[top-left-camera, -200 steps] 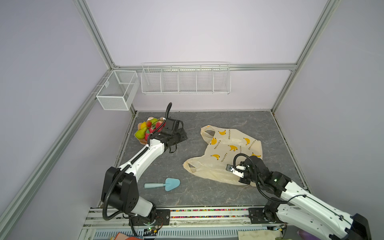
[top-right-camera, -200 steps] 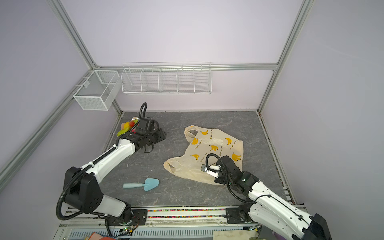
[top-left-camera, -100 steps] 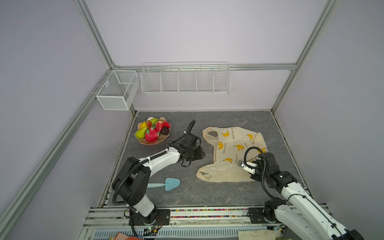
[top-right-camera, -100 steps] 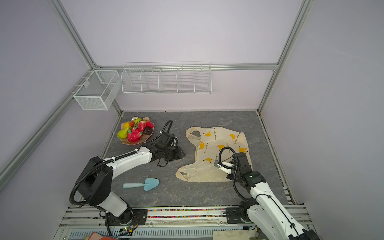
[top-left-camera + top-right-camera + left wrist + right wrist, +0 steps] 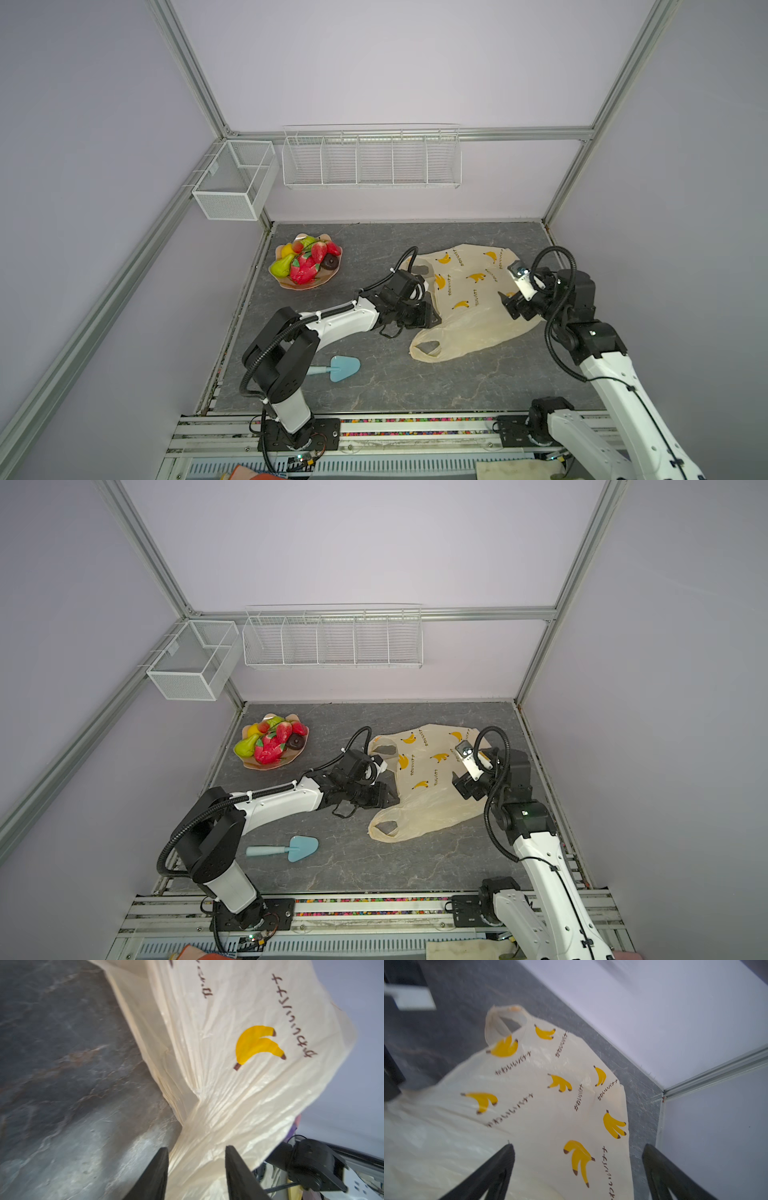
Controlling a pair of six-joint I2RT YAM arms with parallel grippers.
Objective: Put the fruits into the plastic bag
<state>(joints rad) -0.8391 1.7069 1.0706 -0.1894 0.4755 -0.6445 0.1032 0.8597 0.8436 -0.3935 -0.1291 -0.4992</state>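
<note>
A dark grey, marble-veined tabletop (image 5: 415,386) (image 5: 374,866) carries three things in both top views. In its far left corner sits a peach scalloped dish (image 5: 305,286) (image 5: 266,766), heaped with the fruits (image 5: 305,262), none of which touches the surface itself. Right of centre lies the plastic bag (image 5: 478,316) (image 5: 428,808), cream with yellow bananas, spread loosely and rumpled, with one handle loop (image 5: 428,347) resting toward the front edge; its left edge may be raised off the surface, though the view from above leaves this unclear. Near the front left, well apart from the dish and the bag, lies a pale blue scoop (image 5: 343,368) (image 5: 301,848), flat on its side.
</note>
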